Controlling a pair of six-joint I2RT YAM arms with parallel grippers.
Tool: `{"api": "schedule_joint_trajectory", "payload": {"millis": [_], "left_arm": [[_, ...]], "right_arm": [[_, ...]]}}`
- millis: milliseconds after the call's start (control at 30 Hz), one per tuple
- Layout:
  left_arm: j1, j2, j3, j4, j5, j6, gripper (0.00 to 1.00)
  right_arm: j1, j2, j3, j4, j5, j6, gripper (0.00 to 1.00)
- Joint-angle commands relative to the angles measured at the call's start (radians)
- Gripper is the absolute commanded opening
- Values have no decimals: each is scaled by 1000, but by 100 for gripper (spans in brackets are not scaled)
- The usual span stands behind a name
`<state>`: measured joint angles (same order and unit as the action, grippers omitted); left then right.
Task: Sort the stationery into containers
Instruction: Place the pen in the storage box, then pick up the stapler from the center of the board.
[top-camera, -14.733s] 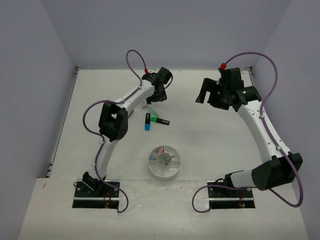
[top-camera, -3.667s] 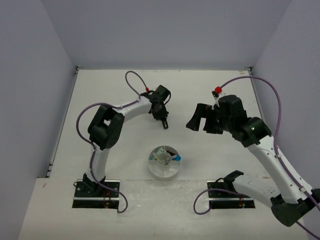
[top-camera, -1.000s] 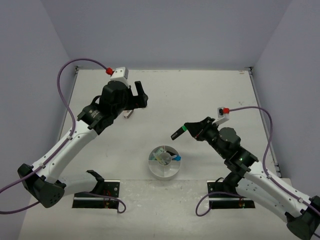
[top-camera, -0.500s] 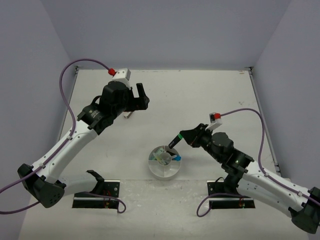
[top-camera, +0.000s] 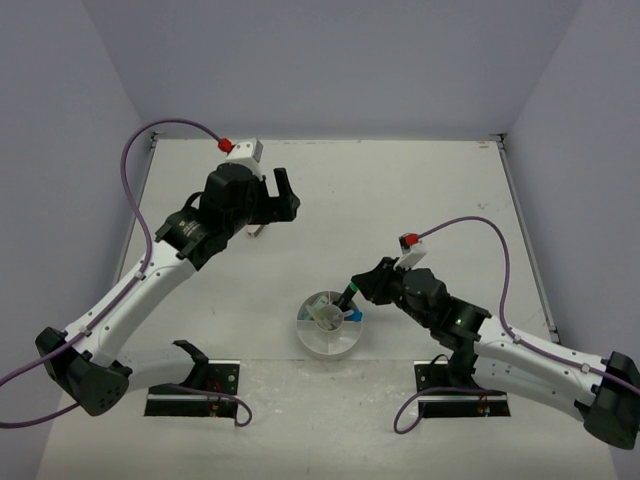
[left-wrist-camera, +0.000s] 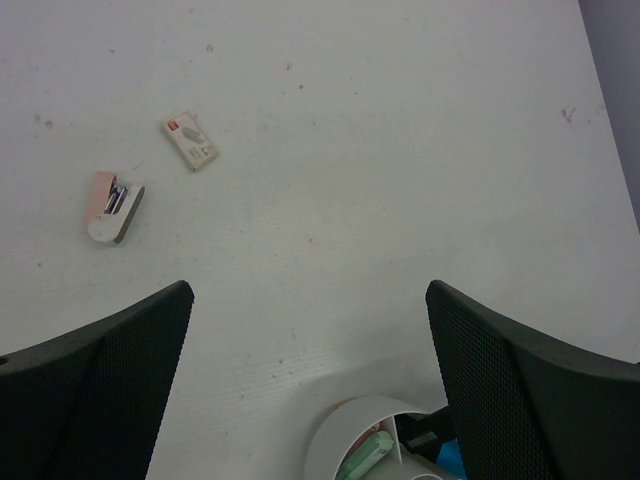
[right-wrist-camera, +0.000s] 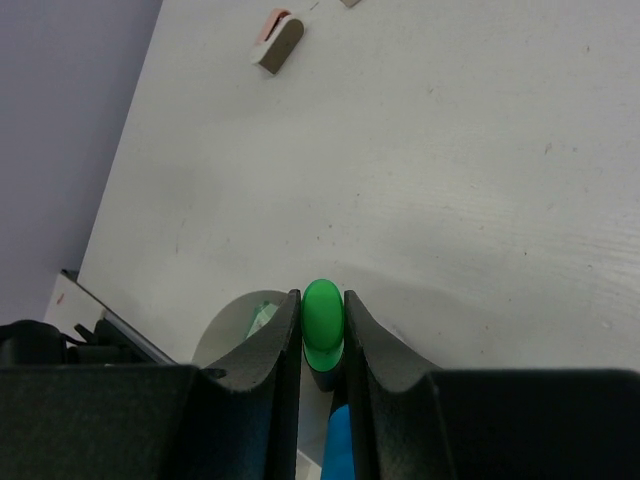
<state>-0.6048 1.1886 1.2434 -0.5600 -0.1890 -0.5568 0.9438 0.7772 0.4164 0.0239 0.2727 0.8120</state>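
**A:** Top view first. The right gripper was pinched shut on the green highlighter, tipped down right over the round white dish. Drop-off step, I'd say. The left gripper hung wide open and empty, well apart from it.

**B:** Left wrist cam agreed. Nothing between those mesh-textured fingers, just a small stapler and a little box loose on the matte table.

**A:** Right wrist showed a glossy rounded green cap squeezed between smooth dark jaws, with a blue item peeking in below.

**B:** Next it probably needed lining up over one wedge, then a gentle release. That dish looked deep.
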Motion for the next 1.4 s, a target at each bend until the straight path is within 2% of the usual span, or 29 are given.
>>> {"api": "schedule_joint_trajectory", "payload": {"millis": [0,67,167,233,500,700,800,900,1067,1233,1367], "left_arm": [[2,-23,-15,35,6,21,100],[2,-20,-19,37,8,21,100],[4,-7,-22,40,11,21,100],[4,3,-27,47,20,19,100],[7,62,-21,55,43,12,100],[18,97,-14,48,33,-7,100],[46,193,69,-64,-26,-72,100],[76,323,175,-156,-99,-103,100],[182,539,317,-225,-122,-40,100],[285,712,331,-157,-40,76,100],[319,764,304,-92,33,156,96]], "right_arm": [[36,-5,-2,54,48,-40,3],[44,-13,-2,48,37,-43,11],[50,-24,4,27,22,-50,17],[52,-34,10,4,-1,-60,26],[53,-121,-16,-66,-65,-74,31],[53,-195,-14,-148,-39,-67,41],[53,-221,38,-238,42,-68,45],[52,-220,125,-347,144,-79,57],[50,-192,290,-482,233,-140,64],[42,-171,438,-552,149,-200,68],[41,-156,490,-622,86,-226,68]]}}
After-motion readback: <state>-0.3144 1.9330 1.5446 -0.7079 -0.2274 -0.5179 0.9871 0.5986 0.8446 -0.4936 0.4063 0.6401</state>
